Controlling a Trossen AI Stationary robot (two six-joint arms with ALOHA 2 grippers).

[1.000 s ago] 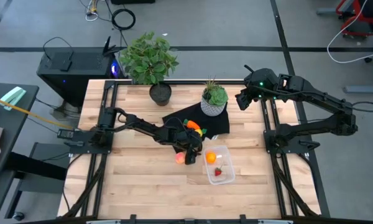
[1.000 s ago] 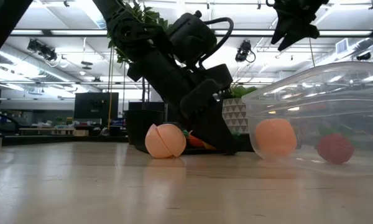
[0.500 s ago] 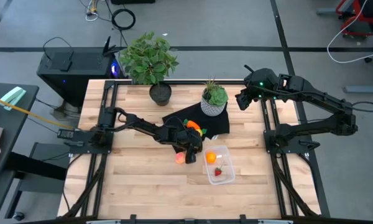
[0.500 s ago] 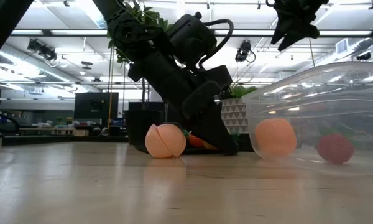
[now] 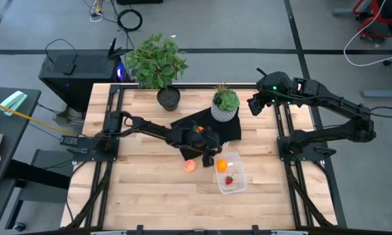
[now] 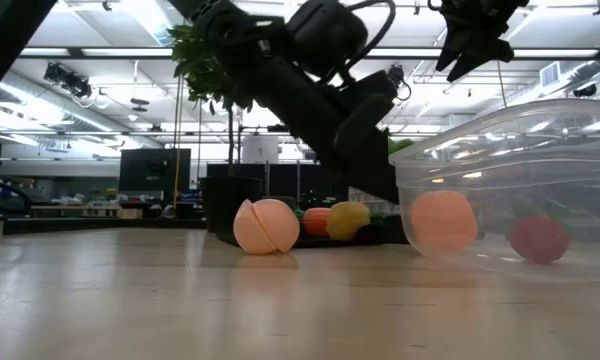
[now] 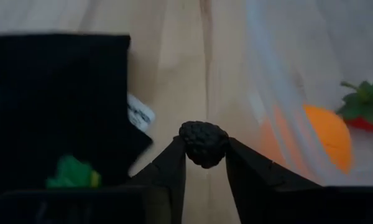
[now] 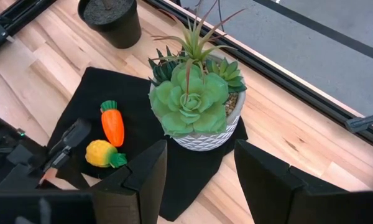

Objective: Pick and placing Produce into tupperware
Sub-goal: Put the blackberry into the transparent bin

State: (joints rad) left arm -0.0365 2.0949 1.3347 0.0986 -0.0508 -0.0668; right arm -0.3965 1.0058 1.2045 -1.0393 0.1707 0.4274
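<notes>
Left gripper [image 7: 204, 163] clamped on a small dark bumpy berry [image 7: 203, 143], hovering just short of the clear tub [image 5: 230, 172]; rim directly ahead, orange ball [image 7: 323, 134] and strawberry [image 7: 367, 109] already inside. Right gripper [image 8: 196, 168] parked half open, well apart.

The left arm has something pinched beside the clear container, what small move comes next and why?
Probably carry the left end effector over the tupperware rim: it is shut on a small dark bumpy piece just outside the wall, while the orange ball and strawberry lie inside. The right end effector waits, open, near the succulent.
</notes>
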